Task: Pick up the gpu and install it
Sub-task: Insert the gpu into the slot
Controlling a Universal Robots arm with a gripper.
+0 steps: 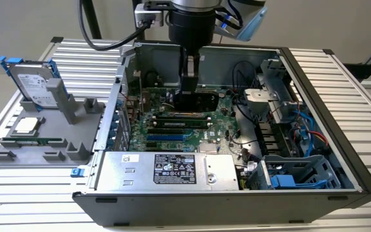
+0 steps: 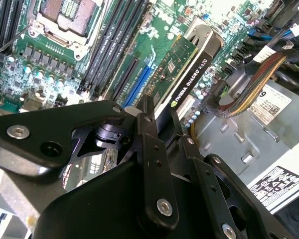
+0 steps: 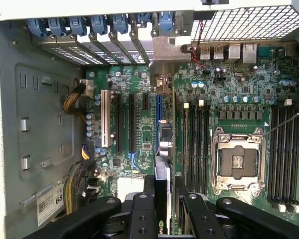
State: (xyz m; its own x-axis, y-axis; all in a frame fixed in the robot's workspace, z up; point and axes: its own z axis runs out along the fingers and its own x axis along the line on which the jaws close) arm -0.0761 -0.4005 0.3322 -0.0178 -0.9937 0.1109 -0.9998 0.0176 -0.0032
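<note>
While gripped (image 2: 157, 119): gpu (image 2: 187, 69) inside case (image 1: 314, 87).

The motherboard (image 1: 192, 128) lay walled in: power supply (image 1: 166, 170) beside it, drive cage (image 1: 296, 174) and cables (image 1: 301, 126) nearby; the case (image 1: 340, 121) stood open only from above, where the pincer (image 1: 189, 104) reached.

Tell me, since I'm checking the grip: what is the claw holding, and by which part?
The claw holds the graphics card by the middle of its long upper edge, edge-on between the fingers, above the motherboard.
</note>
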